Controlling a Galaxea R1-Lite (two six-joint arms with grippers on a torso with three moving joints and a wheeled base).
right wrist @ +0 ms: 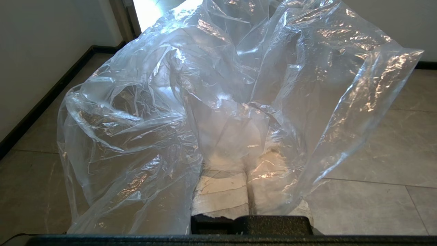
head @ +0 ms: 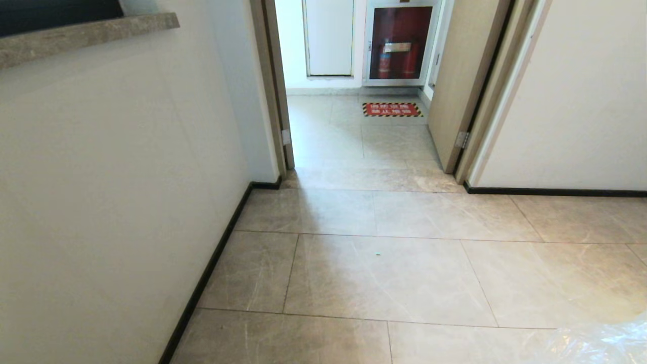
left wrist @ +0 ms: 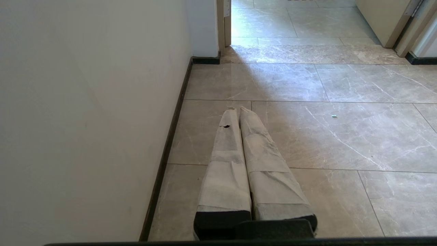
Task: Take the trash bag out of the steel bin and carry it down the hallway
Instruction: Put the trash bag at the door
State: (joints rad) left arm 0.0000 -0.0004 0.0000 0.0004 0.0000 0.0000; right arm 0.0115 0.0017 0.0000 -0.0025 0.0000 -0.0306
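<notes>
Marbled hallway (head: 384,273) tiles are stretching toward a doorway; the right gripper (right wrist: 247,177) is pinching the trash bag (right wrist: 218,102), seemingly light, flimsy, slippery film best bunched tightly; left gripper (left wrist: 238,110) is hanging clenched, empty.

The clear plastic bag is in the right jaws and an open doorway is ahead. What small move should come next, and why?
Probably drive straight ahead toward the open doorway, keeping the right gripper shut. Its jaws are closed on the thin, clear, crinkled trash bag, the grey-beige marbled tile floor ahead shows nothing in the way, and the white wall runs close on the left, so a slight rightward bias seems wise.
</notes>
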